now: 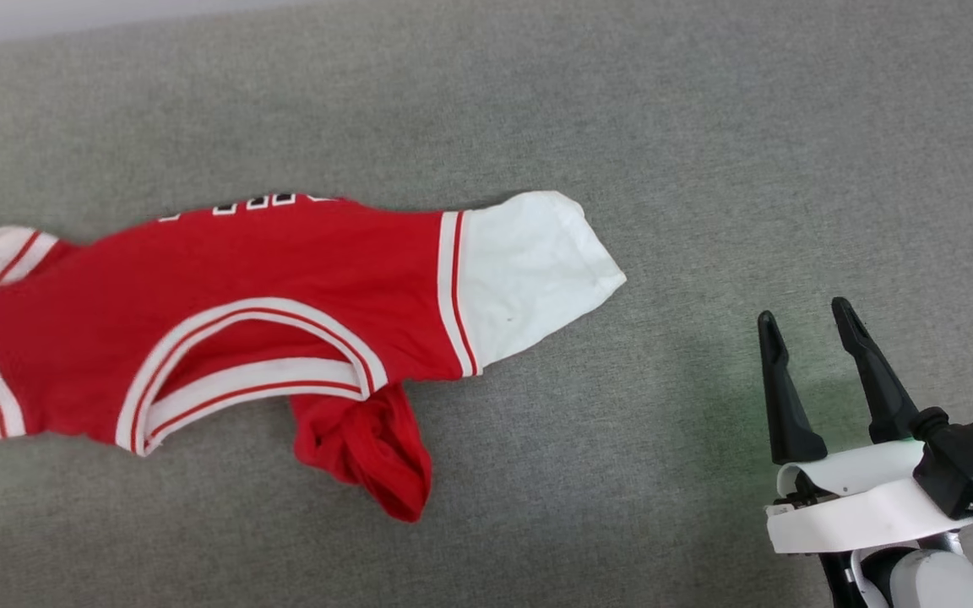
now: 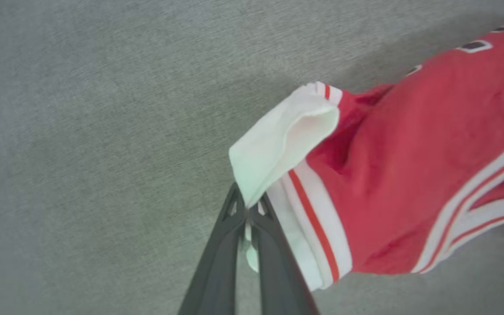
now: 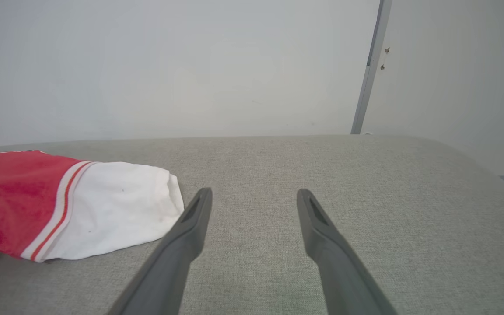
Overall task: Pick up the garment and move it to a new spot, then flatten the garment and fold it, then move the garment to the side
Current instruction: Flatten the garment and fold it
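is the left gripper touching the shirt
Touching. The left wrist view shows the left gripper shut on the edge of the shirt at its white sleeve, with cloth pinched between the tips.

The left tool (image 2: 247, 206), its two long dark grey fingers (image 2: 217, 267) rising from the bottom edge, is pinching the edge of a white short sleeve (image 2: 278, 140). Its tips are pressing together on the cloth, and a sliver of white fabric is showing in the narrow slot between the fingers lower down. The sleeve's cuff is gaping open just above the tips. It belongs to a small red jersey-style garment (image 2: 400, 153) with white-and-red striped trim, which is stretching away to the right. Black, white-outlined characters (image 2: 475, 45) are peeking in at the top right corner. A grey woven-fabric tabletop (image 2: 81, 131) is lying beneath, taking up the left half.
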{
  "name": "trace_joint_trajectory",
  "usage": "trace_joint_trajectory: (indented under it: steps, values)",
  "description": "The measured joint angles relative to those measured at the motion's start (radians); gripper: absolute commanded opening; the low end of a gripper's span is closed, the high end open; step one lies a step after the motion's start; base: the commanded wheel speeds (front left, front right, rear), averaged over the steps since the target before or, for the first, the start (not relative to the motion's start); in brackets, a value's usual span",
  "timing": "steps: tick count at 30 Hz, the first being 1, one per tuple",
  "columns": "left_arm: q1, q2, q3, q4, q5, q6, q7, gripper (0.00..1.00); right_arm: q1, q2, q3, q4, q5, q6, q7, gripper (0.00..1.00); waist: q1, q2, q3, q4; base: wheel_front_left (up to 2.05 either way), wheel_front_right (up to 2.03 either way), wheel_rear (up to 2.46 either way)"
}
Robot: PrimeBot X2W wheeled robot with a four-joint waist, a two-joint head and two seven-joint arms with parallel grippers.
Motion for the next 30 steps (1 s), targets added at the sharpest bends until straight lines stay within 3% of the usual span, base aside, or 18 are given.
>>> trace_joint_trajectory:
  steps: [8,9,10,11,12,17,22,26,30]
  values:
    - [0.004,-0.072,-0.032,0.210,0.100,-0.001,-0.133,0.00,-0.016,0.000,0.015,-0.041,-0.044,0.000,0.028,1.00,0.0000,0.0000,0.035,0.002,0.00,0.00,0.00]
    - [0.007,-0.086,-0.032,0.229,0.099,-0.001,-0.152,0.09,-0.016,0.000,0.014,-0.048,-0.053,0.000,0.035,1.00,0.0000,0.0000,0.036,0.004,0.00,0.00,0.00]
    - [0.009,-0.098,-0.030,0.244,0.090,-0.001,-0.169,0.40,-0.018,0.000,0.015,-0.054,-0.061,0.000,0.043,1.00,0.0000,0.0000,0.036,0.007,0.00,0.00,0.00]
    - [0.017,-0.119,-0.027,0.264,0.073,-0.001,-0.198,0.87,-0.022,0.000,0.023,-0.066,-0.086,0.000,0.064,1.00,0.0000,0.0000,0.030,0.013,0.00,0.00,0.00]
    - [0.020,-0.126,-0.027,0.271,0.073,-0.001,-0.218,1.00,-0.023,0.000,0.029,-0.071,-0.103,0.000,0.078,1.00,0.0000,0.0000,0.025,0.016,0.00,0.00,0.00]
    - [0.033,-0.133,-0.023,0.278,0.073,-0.001,-0.324,1.00,-0.043,-0.001,0.091,-0.082,-0.191,0.000,0.157,1.00,0.0000,0.0001,-0.001,0.033,0.00,0.00,0.00]
    - [0.122,-0.143,-0.004,0.191,0.046,-0.001,-0.585,1.00,-0.089,-0.010,0.232,-0.062,-0.299,0.000,0.321,1.00,0.0000,0.0000,-0.045,0.074,0.00,0.00,0.00]
    - [0.221,-0.157,-0.001,0.134,0.054,-0.001,-0.791,1.00,-0.132,-0.137,0.337,-0.063,-0.246,0.000,0.453,1.00,0.0000,0.0000,-0.069,0.112,0.00,0.00,0.00]
    - [0.320,-0.205,0.052,0.099,0.097,0.032,-0.839,1.00,-0.188,-0.286,0.432,-0.109,-0.147,0.000,0.596,1.00,0.0000,0.0000,-0.088,0.155,0.00,0.00,0.00]
